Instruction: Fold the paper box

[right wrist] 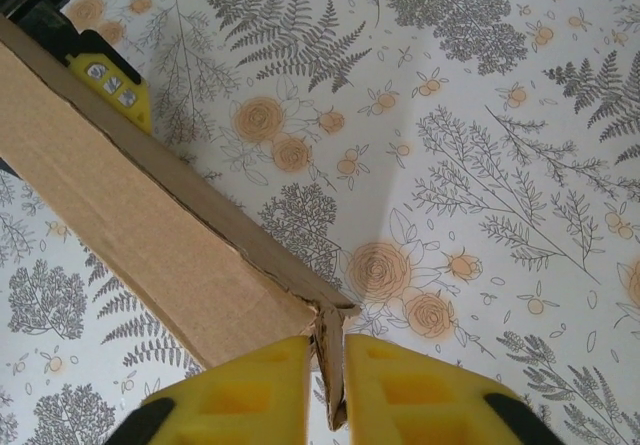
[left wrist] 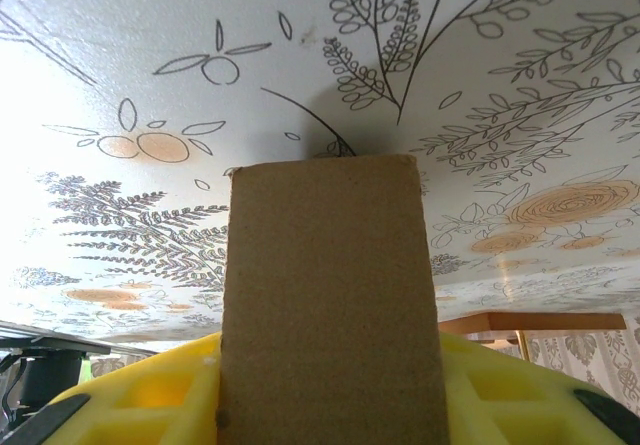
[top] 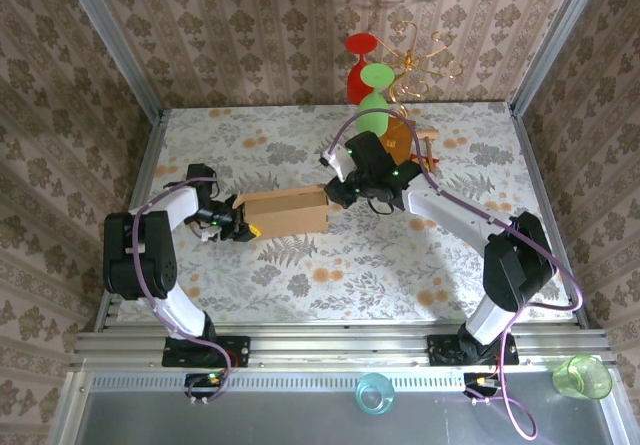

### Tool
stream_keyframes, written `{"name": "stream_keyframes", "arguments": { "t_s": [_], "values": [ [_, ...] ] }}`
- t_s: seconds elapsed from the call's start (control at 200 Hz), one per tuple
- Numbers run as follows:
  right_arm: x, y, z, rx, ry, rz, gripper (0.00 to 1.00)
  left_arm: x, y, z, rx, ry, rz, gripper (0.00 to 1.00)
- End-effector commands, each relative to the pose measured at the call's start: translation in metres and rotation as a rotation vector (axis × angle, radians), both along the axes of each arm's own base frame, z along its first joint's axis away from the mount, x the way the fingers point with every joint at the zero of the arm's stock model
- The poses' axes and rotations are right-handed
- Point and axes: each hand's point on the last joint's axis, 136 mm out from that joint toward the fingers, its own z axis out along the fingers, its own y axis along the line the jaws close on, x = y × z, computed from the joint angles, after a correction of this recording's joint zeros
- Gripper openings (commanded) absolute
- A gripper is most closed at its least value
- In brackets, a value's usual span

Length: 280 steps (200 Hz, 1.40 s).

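Cardboard paper box (top: pixel 285 212), ends pinched by left pincer (top: pixel 240 225), right pincer (right wrist: pixel 328 370)

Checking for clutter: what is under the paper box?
Floral tablecloth shows all around the paper box, gripped at its ends by the left gripper and right gripper. The patch directly beneath is hidden.

The paper box (top: pixel 285 212) is plain brown corrugated cardboard, matt and faintly grainy, with a cut edge that is frayed and rough. The pads (right wrist: pixel 245 390) of the right gripper (right wrist: pixel 328 395) are bright yellow moulded plastic with a dull, smooth skin and ribbed hollows. The table cover (top: pixel 380 255) is a smooth matt sheet printed with ferns and orange flowers, possibly cloth or vinyl since no weave can be made out; the rail (top: pixel 340 345) is brushed grey metal, and the green cup (top: pixel 583 376) and the blue cup (top: pixel 373 393) are glossy and see-through.
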Motion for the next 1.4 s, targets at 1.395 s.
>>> {"name": "stream_keyframes", "arguments": {
  "t_s": [1.395],
  "values": [
    [-0.003, -0.002, 0.001, 0.011, 0.036, -0.126, 0.20, -0.014, 0.028, -0.026, 0.204, 0.107, 0.022, 0.00]
  ]
}}
